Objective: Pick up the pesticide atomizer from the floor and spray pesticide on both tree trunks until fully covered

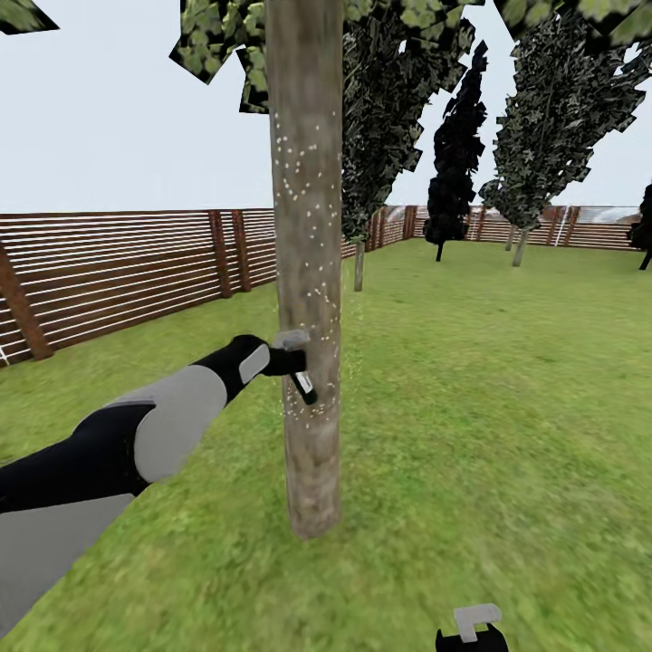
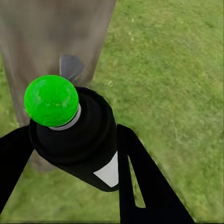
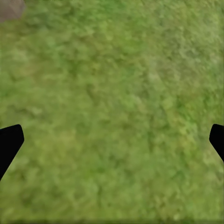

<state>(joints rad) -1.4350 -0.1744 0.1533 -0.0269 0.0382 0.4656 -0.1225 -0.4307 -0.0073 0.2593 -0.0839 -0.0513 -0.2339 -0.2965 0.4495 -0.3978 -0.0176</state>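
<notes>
A thick grey-brown tree trunk (image 1: 306, 226) stands right in front of me, with blocky green leaves at its top. White pesticide specks (image 1: 292, 181) dot its bark from high up down to gripper height. My left gripper (image 1: 272, 360) is shut on the pesticide atomizer (image 1: 301, 373), held up against the trunk's left side. In the left wrist view the dark bottle (image 2: 88, 126) with a white label and a bright green round spot sits between my black fingers (image 2: 140, 177), close to the trunk (image 2: 46, 37). My right gripper (image 1: 471, 634) hangs low over grass, open (image 3: 112, 144) and holding nothing.
Green lawn (image 1: 507, 407) spreads all around. A brown slatted fence (image 1: 118, 272) runs along the left and the far side. Several dark narrow trees (image 1: 457, 154) stand behind the trunk and to the right. A grey patch (image 3: 10, 8) shows at one corner of the right wrist view.
</notes>
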